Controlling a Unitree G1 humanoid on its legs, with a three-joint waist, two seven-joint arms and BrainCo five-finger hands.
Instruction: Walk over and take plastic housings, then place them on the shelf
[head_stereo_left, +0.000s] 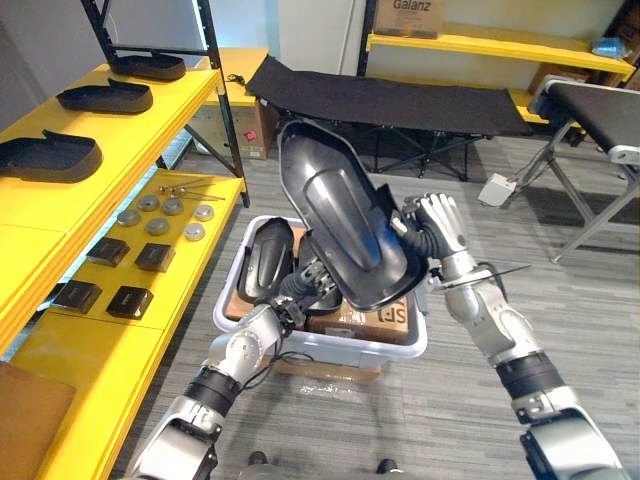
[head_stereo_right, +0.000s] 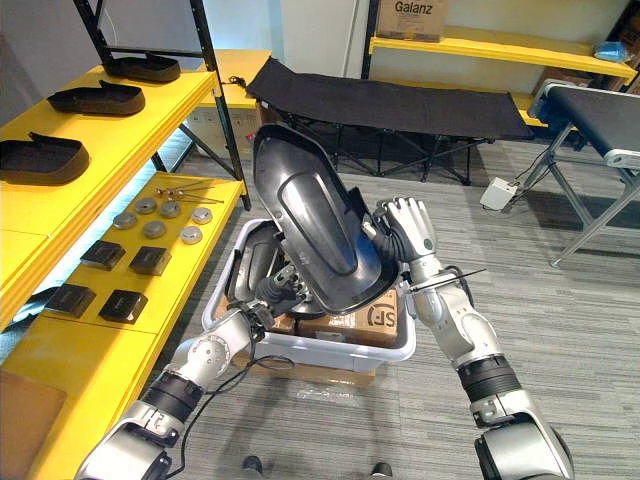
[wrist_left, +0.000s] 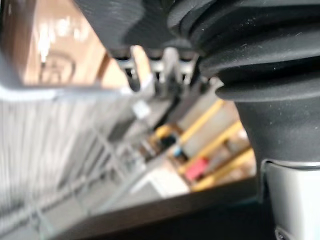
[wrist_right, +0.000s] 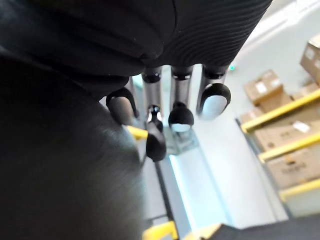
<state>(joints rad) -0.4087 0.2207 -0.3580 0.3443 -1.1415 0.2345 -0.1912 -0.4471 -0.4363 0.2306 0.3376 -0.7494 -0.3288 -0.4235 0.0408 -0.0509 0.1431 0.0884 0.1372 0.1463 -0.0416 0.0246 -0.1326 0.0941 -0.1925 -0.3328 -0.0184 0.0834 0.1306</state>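
I hold a large black plastic housing (head_stereo_left: 345, 225) tilted upright above a white bin (head_stereo_left: 330, 348). My right hand (head_stereo_left: 437, 222) is shut on its right edge, with the curled fingers (wrist_right: 180, 117) beside the dark shell in the right wrist view. My left hand (head_stereo_left: 298, 288) comes up from below and moves toward the housing's lower edge; its fingers (wrist_left: 167, 62) are open. Another black housing (head_stereo_left: 268, 258) lies in the bin. Three more housings (head_stereo_left: 50, 155) (head_stereo_left: 105, 97) (head_stereo_left: 148, 67) sit on the top level of the yellow shelf (head_stereo_left: 150, 130) to my left.
A cardboard box (head_stereo_left: 365, 322) lies in the bin. The shelf's lower level carries metal discs (head_stereo_left: 160, 215) and small black blocks (head_stereo_left: 130, 300). A black cot (head_stereo_left: 390, 100) stands behind the bin and a conveyor (head_stereo_left: 600, 110) at the right. Grey floor lies open to the right.
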